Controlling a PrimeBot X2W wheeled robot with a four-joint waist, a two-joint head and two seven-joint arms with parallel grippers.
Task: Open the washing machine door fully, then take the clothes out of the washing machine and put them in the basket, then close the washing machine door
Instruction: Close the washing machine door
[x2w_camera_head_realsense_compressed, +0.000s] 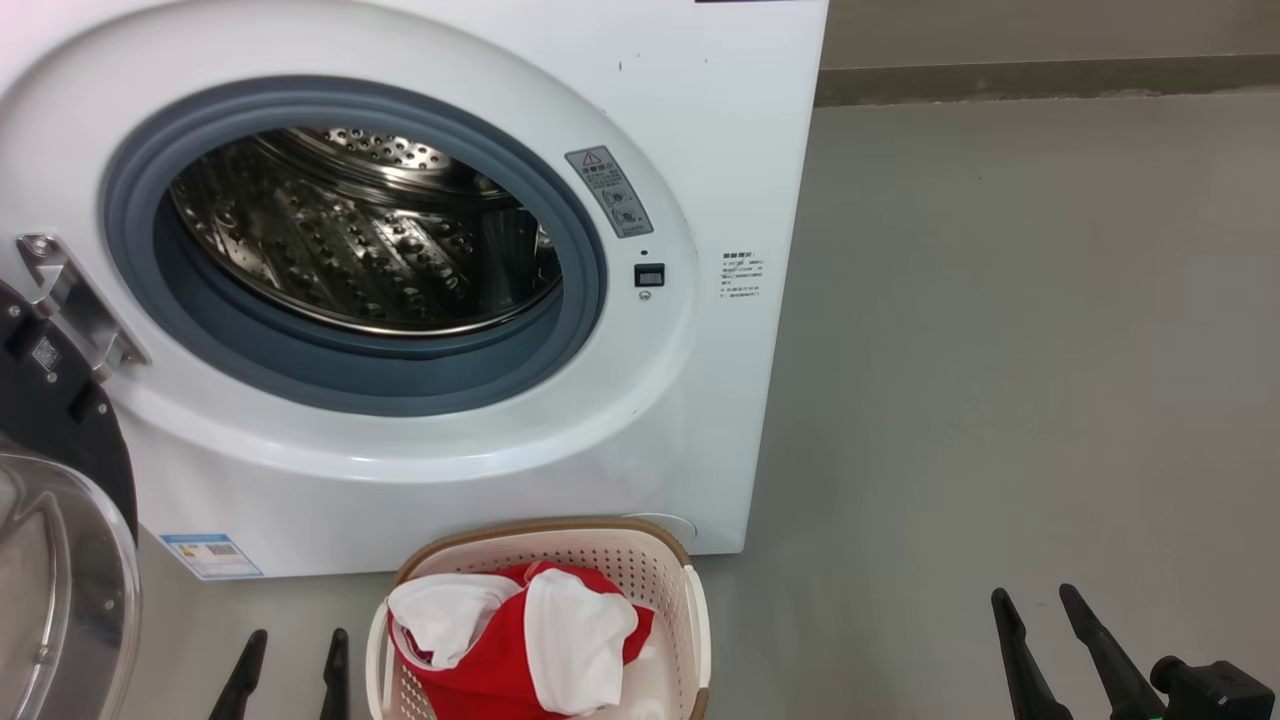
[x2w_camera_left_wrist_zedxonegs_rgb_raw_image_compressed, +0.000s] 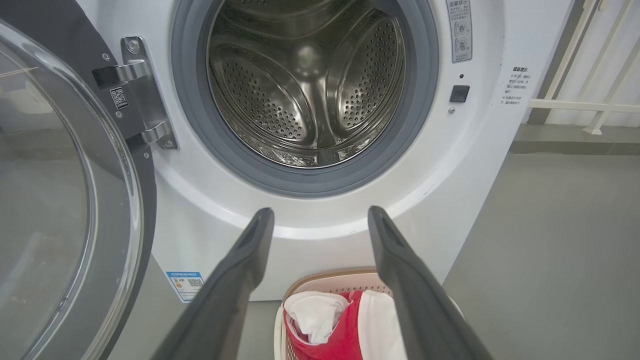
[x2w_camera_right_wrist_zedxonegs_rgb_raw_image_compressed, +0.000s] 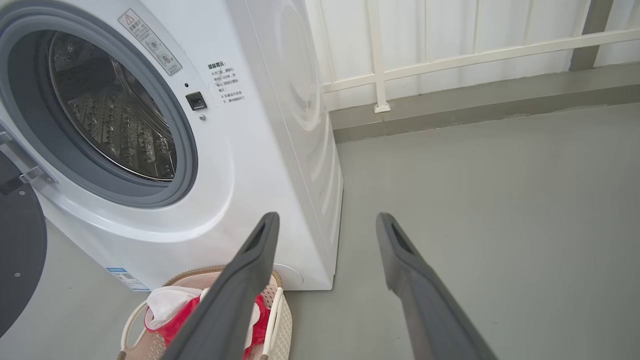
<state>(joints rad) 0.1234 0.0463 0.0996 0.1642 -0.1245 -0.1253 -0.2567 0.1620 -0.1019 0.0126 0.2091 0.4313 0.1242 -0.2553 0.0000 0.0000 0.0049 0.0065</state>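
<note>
**A:** Head view, status?

**B:** The washing machine (x2w_camera_head_realsense_compressed: 700, 150) takes up 10 to 12 o'clock. Its drum (x2w_camera_head_realsense_compressed: 350, 240) is plain steel, with no fabric in the part on show. The washing machine door (x2w_camera_head_realsense_compressed: 60, 430) hangs swung out at 8 o'clock, glass bowl towards the camera. The basket (x2w_camera_head_realsense_compressed: 540, 530) sits on the floor (x2w_camera_head_realsense_compressed: 1000, 350) at 6 o'clock, just in front of the machine's foot, and the clothes (x2w_camera_head_realsense_compressed: 520, 650), red and white, are heaped inside it. The left fingers (x2w_camera_head_realsense_compressed: 334, 680) are at 7 o'clock and the right fingers (x2w_camera_head_realsense_compressed: 1022, 660) at 5 o'clock. Both pairs are spread and hold nothing.

**A:** Left wrist view?

**B:** It looks straight into the drum at 12 o'clock, which is bare to the back wall. The door is at 9 o'clock on its hinge (x2w_camera_left_wrist_zedxonegs_rgb_raw_image_compressed: 145, 95). The fingers are parted with nothing between them. The basket and clothes are at 6 o'clock beneath.

**A:** Right wrist view?

**B:** The machine is at 10 o'clock and the basket at 7 o'clock. The fingers are parted and empty, pointing over the floor.

**A:** Progress?

**B:** My judgement: the door is opened and unloading looks complete. Only closing the door is left. The left arm sits nearer the door, so it seems the likelier one for the push.
</note>
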